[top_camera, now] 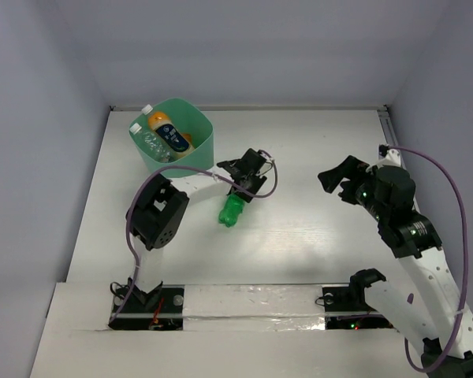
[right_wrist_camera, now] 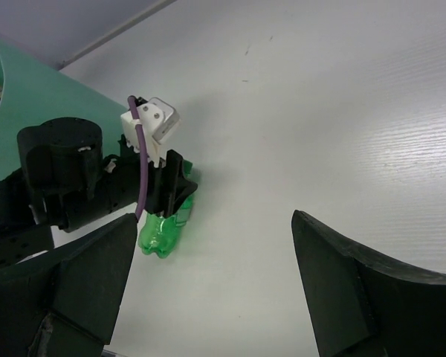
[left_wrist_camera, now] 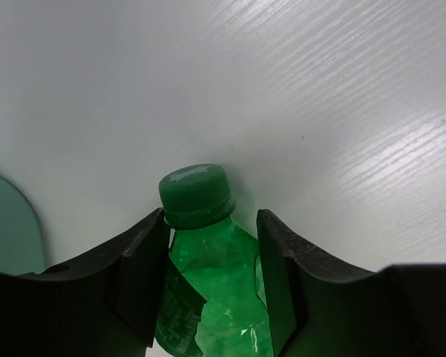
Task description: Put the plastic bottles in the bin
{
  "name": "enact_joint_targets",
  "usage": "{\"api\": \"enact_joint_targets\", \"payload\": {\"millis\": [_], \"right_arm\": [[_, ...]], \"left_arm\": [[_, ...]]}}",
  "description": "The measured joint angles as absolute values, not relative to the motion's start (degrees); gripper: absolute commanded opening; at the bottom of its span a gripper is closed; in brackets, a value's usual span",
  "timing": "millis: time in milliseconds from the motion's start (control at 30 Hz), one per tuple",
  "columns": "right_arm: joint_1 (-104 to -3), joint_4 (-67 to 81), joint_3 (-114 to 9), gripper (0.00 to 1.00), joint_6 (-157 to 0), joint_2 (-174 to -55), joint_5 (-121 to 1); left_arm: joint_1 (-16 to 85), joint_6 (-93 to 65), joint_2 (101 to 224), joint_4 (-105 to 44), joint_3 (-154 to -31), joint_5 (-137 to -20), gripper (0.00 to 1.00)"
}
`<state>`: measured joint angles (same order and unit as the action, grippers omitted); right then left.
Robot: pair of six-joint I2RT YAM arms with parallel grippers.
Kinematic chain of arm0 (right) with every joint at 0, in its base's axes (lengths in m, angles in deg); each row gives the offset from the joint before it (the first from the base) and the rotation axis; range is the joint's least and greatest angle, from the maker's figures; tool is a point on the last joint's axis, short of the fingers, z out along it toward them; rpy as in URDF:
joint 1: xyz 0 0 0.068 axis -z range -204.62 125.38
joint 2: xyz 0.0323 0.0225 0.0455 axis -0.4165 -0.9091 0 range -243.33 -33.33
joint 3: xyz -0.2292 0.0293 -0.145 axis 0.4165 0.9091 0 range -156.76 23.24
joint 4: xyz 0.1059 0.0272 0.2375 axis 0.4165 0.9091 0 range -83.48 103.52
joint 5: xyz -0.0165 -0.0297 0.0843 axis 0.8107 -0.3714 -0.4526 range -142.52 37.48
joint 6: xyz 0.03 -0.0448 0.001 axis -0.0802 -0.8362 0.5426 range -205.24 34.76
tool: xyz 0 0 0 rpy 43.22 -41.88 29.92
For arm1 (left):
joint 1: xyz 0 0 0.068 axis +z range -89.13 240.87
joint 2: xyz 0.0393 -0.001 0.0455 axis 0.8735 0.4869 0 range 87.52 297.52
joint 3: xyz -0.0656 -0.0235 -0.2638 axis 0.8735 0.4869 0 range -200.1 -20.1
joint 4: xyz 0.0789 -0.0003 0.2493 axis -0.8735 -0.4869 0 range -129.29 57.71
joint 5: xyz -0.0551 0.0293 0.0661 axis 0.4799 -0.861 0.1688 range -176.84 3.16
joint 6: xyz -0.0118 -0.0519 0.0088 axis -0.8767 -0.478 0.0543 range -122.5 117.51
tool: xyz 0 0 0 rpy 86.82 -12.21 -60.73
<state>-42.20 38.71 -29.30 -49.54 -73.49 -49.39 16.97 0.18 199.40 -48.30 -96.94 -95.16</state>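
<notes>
Broadly, lavender walls (top_camera: 31, 157) enclose the white table (top_camera: 315, 244) and bin (top_camera: 205, 143).

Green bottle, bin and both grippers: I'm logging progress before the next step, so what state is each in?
Green bottle: capped, dented, low on the table, between the left gripper's fingers.
Left gripper: closed on the green bottle.
Right gripper: open, empty.
Bin: upright, already holding bottles.
Orange bottle with dark blue label: lying inside the bin.
Clear bottle: inside the bin.
</notes>
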Motion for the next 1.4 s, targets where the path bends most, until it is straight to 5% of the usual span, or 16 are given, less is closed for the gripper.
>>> {"api": "enact_joint_targets", "payload": {"millis": [167,467,667,800,967,1067,1200,1400], "right_arm": [[-42.2,38.7,-29.8,0.89,-50.1,-74.3,-49.4],[-42.2,38.6,-29.8,0.89,-50.8,-75.4,-49.7],[-42.2,38.6,-29.8,0.89,-51.5,-75.5,-50.0],[-42.2,38.7,-30.0,0.88,-52.5,-76.7,-49.9],[-42.2,37.1,-36.6,0.99,-56.4,-89.2,-50.8],[-42.2,33.5,-40.9,1.0,-60.0,-99.8,-54.6],[-42.4,32.1,-46.6,1.0,-63.6,-111.7,-59.4],[-45.3,31.5,-57.6,1.0,-66.9,-126.4,-60.7]], "left_arm": [[16.3,-1.9,196.0,-52.8,-100.5,-94.1,0.31],[16.5,-7.0,187.0,-57.6,-130.4,-93.8,0.3],[26.0,-11.6,180.9,-57.4,-141.8,-94.9,0.29],[32.4,-14.5,178.9,-57.9,-141.5,-93.8,0.31],[27.8,-17.3,176.1,-56.1,-127.6,-90.9,0.36],[25.9,-19.0,175.4,-56.5,-119.3,-89.0,0.46],[25.6,-20.7,173.7,-58.1,-114.4,-88.9,0.71],[25.6,-23.2,162.0,-58.2,-112.0,-89.7,0.76]]}}
